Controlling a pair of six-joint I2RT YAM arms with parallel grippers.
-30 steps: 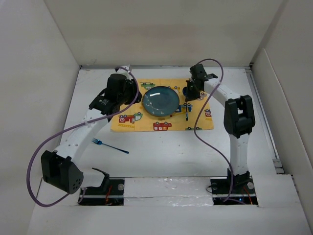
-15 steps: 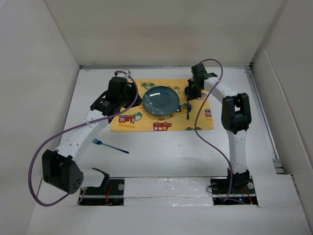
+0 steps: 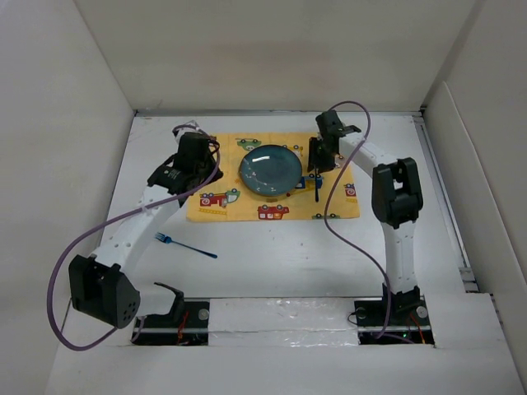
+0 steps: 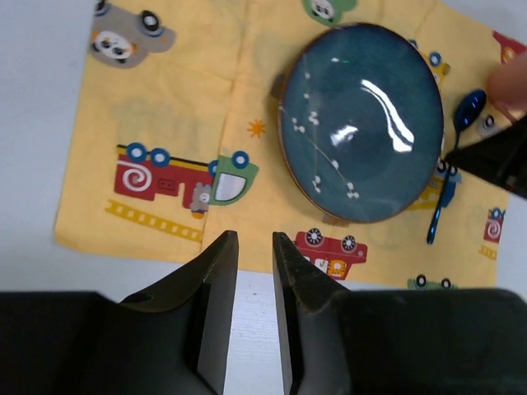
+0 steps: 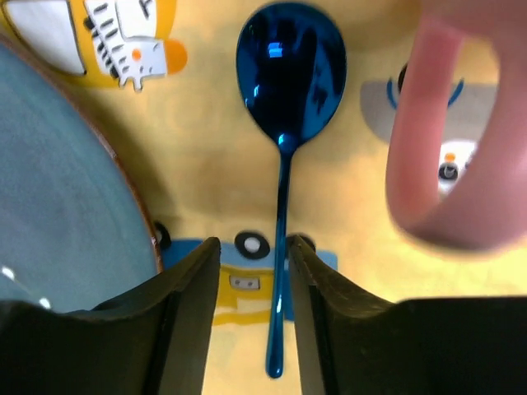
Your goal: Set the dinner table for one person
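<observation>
Right gripper [image 5: 254, 243] let go: jaws spread either side of spoon [image 5: 288, 74], lying on mat [image 4: 165, 123] right of plate [image 4: 358, 123]. Left gripper [image 4: 254, 239] drew left, fingers [image 4: 218, 271] narrowly apart, empty. Fork [image 3: 185, 244] lay near-left on table [image 3: 272, 255]. Best move was probably straight lift, not nudging spoon.

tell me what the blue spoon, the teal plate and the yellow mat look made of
Shiny blue spoon: probably colour-coated polished metal; its bowl mirrors the surroundings.
Round teal plate: likely glazed ceramic; glossy highlights, brown rim.
Yellow car-print placemat: apparently matte cloth; soft fold creases.
</observation>
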